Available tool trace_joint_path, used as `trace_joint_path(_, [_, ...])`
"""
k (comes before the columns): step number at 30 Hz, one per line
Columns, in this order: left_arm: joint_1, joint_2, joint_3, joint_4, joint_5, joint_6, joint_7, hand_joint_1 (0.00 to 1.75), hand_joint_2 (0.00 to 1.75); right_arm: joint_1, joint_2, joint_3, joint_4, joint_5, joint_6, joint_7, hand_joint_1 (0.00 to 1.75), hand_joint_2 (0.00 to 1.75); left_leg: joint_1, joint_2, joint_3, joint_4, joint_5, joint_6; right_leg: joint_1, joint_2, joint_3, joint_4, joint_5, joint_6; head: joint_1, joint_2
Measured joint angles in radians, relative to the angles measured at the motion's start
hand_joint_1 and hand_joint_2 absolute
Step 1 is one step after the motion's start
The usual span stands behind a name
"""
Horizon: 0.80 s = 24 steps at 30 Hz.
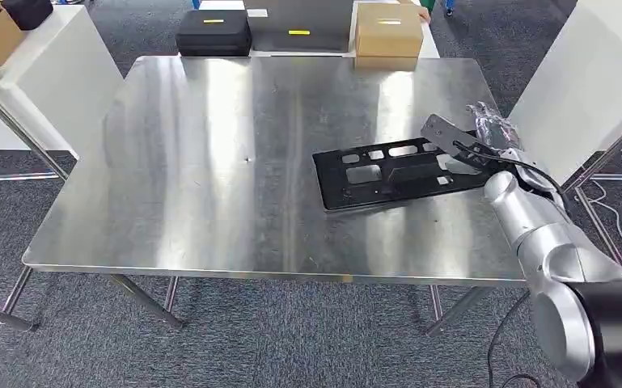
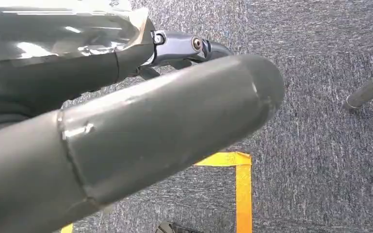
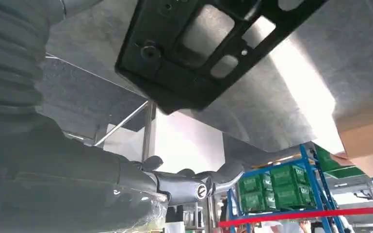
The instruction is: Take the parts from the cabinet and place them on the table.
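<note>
Flat black plastic part with rectangular cutouts (image 1: 392,171) lies on the shiny steel table (image 1: 210,178), near its right edge.

My right hand (image 1: 493,133) sits at the part's right end; fingers blurred there, and the right wrist view shows the part (image 3: 208,43) apart from the dark fingers (image 3: 194,187), so I can't tell grip or not. Left hand (image 2: 126,136): thumb fills the frame over grey carpet, state unclear. Most of the tabletop left of the part is bare steel. A black case (image 1: 214,32) and a cardboard box (image 1: 388,32) stand beyond the far edge.
</note>
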Motion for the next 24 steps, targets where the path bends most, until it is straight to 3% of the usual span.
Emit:
trace_joint_path(10, [0.000, -0.001, 0.000, 0.000, -0.017, 0.000, -0.002, 0.00, 0.00, 0.036, -0.012, -0.015, 0.004, -0.002, -0.031, -0.004, 0.00, 1.75, 0.000, 0.000, 0.000, 0.000, 0.000, 0.000, 0.000, 0.000, 0.000, 0.000, 0.000, 0.000, 0.000, 0.000])
trace_joint_path(17, [0.003, -0.002, 0.006, 0.000, -0.018, 0.002, -0.014, 0.00, 0.00, 0.049, -0.042, -0.024, 0.004, 0.068, -0.178, 0.023, 0.00, 1.75, 0.000, 0.000, 0.000, 0.000, 0.000, 0.000, 0.000, 0.000, 0.000, 0.000, 0.000, 0.000, 0.000, 0.000])
trace_joint_path(18, [0.004, -0.003, 0.010, 0.000, -0.017, 0.002, -0.016, 0.00, 0.00, 0.047, -0.049, -0.024, 0.004, 0.084, -0.200, 0.036, 0.00, 0.00, 0.000, 0.000, 0.000, 0.000, 0.000, 0.000, 0.000, 0.000, 0.000, 0.000, 0.000, 0.000, 0.000, 0.000])
trace_joint_path(24, [0.008, -0.015, 0.035, 0.000, 0.005, -0.004, -0.035, 0.00, 0.00, 0.006, -0.129, -0.014, 0.002, 0.233, -0.347, 0.139, 0.00, 0.00, -0.001, -0.001, -0.001, 0.001, -0.001, 0.001, -0.002, -0.002, 0.000, 0.000, 0.000, 0.000, 0.000, 0.000])
